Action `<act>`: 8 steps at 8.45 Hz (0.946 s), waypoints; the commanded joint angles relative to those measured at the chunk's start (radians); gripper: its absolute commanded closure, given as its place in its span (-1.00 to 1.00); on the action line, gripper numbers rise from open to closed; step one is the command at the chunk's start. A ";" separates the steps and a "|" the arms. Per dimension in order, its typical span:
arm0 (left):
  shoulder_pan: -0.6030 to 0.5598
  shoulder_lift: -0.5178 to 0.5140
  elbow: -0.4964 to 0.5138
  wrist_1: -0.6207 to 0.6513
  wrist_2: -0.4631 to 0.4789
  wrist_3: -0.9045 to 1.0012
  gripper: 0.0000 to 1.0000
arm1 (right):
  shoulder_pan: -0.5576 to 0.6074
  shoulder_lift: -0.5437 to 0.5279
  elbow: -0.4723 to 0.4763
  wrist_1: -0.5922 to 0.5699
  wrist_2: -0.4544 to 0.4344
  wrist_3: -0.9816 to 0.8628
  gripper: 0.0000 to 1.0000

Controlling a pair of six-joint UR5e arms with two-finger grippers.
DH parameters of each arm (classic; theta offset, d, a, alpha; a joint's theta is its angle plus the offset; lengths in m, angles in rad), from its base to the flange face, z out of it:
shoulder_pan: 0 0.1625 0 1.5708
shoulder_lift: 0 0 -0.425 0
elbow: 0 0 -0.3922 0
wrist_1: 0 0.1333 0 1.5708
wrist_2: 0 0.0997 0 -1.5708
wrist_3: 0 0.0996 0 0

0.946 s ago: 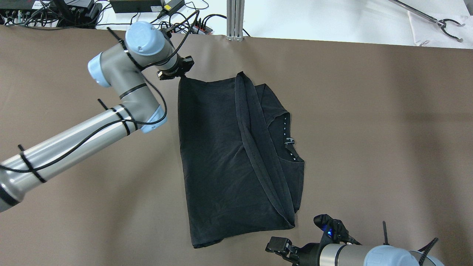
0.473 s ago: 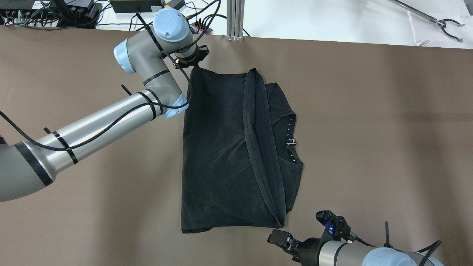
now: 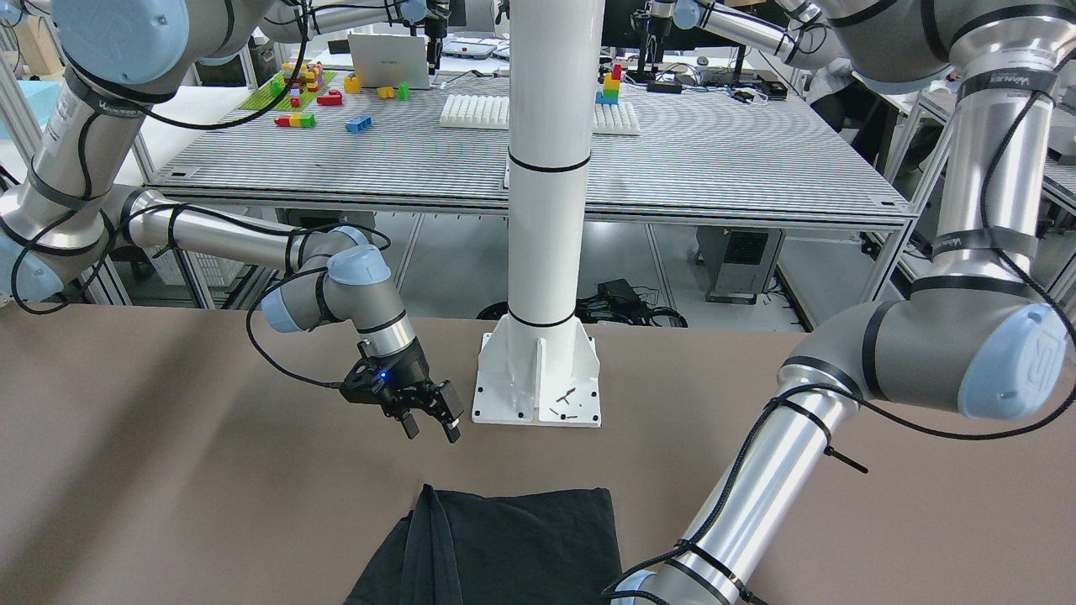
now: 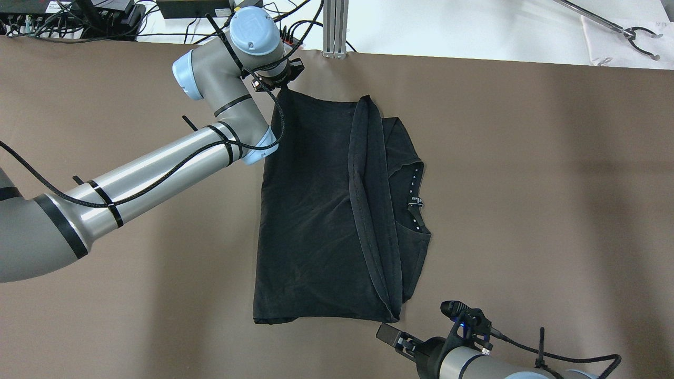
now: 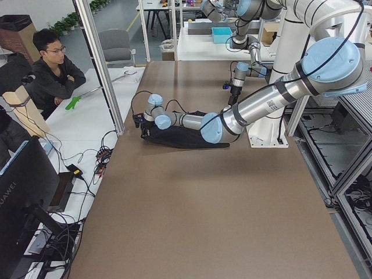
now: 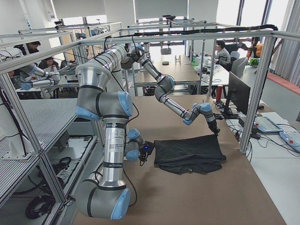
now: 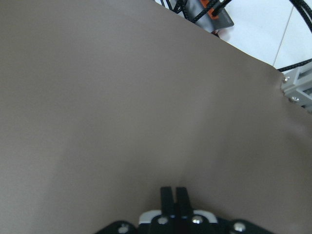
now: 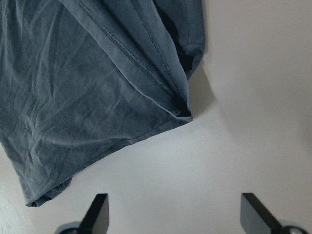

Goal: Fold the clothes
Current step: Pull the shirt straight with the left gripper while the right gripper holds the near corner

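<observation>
Left end effector [image 4: 276, 83] clenched on far-left corner of black shirt [image 4: 310, 210], prob. to keep that edge taut so the half-folded body lies flat mid-worktop [image 4: 526, 184]. Right end effector [image 3: 430, 428] released, nothing held, hovering just off the shirt's near-right corner, apparently placed to grab there next.

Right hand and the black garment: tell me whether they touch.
Apart. The right wrist view shows the open right hand with a strip of bare table between it and the black garment's hem.
</observation>
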 commanded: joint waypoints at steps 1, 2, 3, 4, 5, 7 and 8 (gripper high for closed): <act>-0.002 -0.006 0.000 -0.001 0.015 0.010 -0.89 | -0.020 0.030 -0.003 -0.046 -0.075 -0.029 -0.89; -0.013 0.034 -0.072 -0.001 0.010 0.026 -0.89 | -0.015 0.035 -0.001 -0.082 -0.072 -0.085 -0.89; -0.024 0.133 -0.200 0.002 0.000 0.119 -0.89 | 0.000 0.079 -0.001 -0.147 -0.057 -0.197 -0.89; -0.024 0.234 -0.317 0.005 -0.004 0.160 -0.89 | 0.020 0.141 -0.003 -0.275 -0.052 -0.339 -0.89; -0.024 0.316 -0.409 0.006 -0.004 0.165 -0.89 | 0.046 0.204 -0.003 -0.375 -0.051 -0.543 -0.88; -0.025 0.394 -0.485 0.003 -0.069 0.197 -0.89 | 0.057 0.254 -0.081 -0.384 -0.066 -0.779 -0.56; -0.025 0.413 -0.507 0.003 -0.067 0.199 -0.89 | 0.084 0.288 -0.112 -0.388 -0.069 -0.878 -0.42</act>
